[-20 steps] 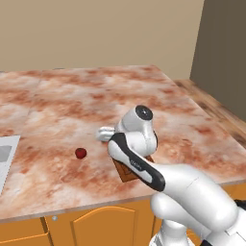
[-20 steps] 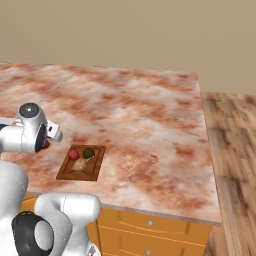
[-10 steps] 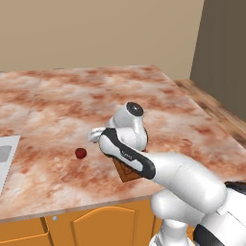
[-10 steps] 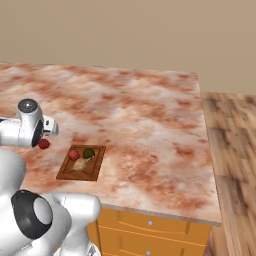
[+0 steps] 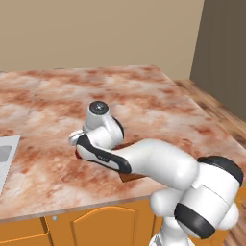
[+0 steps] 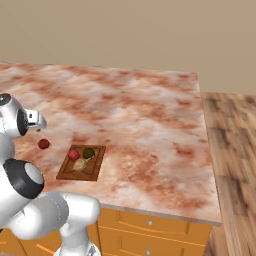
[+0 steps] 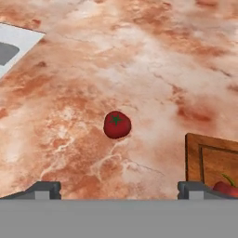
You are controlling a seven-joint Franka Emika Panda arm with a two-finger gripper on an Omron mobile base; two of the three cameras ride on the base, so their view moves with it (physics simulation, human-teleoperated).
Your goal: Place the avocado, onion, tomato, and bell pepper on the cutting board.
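The end effector (image 7: 118,188) is spread wide and empty, its two dark tips standing apart at the near edge of the hand view, with bare marbled table (image 7: 153,60) between them. The tomato (image 7: 116,124), stem scar up, lies on that table a little beyond the tips and roughly on the line midway between them, apart from both. The principal risk, in my judgement, is the fruit itself: it is round and smooth, so a descent that lands one tip first could nudge it into a roll, and a closure off its widest part could squeeze it out sideways. A second risk lies to the right, where the corner of the cutting board (image 7: 209,158) stands near the right tip; drifting that way could catch the board's rim and shift it. In the right base view the board (image 6: 64,170) already carries a red item (image 6: 74,154), the avocado (image 6: 88,153) and the onion (image 6: 80,164), packed close together, so the remaining free area is limited and a careless release may knock them. The tomato (image 6: 44,144) there lies off the board, to its far left.
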